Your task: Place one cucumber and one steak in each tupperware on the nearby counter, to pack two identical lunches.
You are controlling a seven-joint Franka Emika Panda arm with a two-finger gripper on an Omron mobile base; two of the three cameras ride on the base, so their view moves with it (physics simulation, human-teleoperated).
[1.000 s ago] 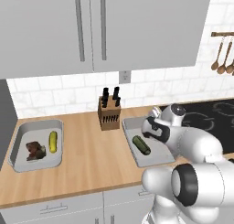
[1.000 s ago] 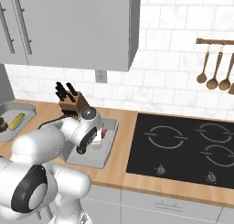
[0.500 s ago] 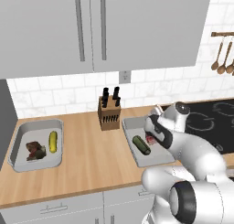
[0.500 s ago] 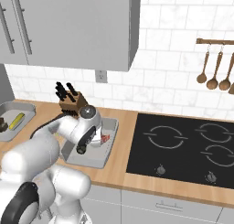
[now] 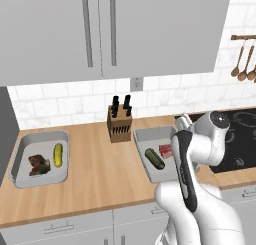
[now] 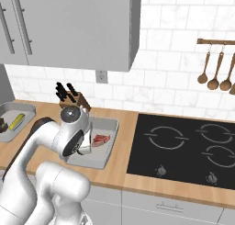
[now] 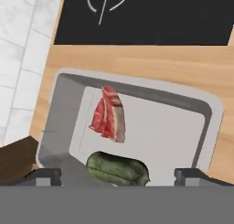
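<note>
Lunch pair held in the tupperware at frame centre of the hand view: red steak above, dark green cucumber below; gripper set wide apart, empty; second tupperware at left, likewise filled for matching.

You get bright, even, shadow-soft rendered light throughout, with mild blockiness on the light-grey rectangular tray in the hand view.

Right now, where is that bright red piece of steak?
The red steak lies inside the tupperware nearest the black stovetop, beside the dark green cucumber. In the left base view it sits right of the knife block.
</note>
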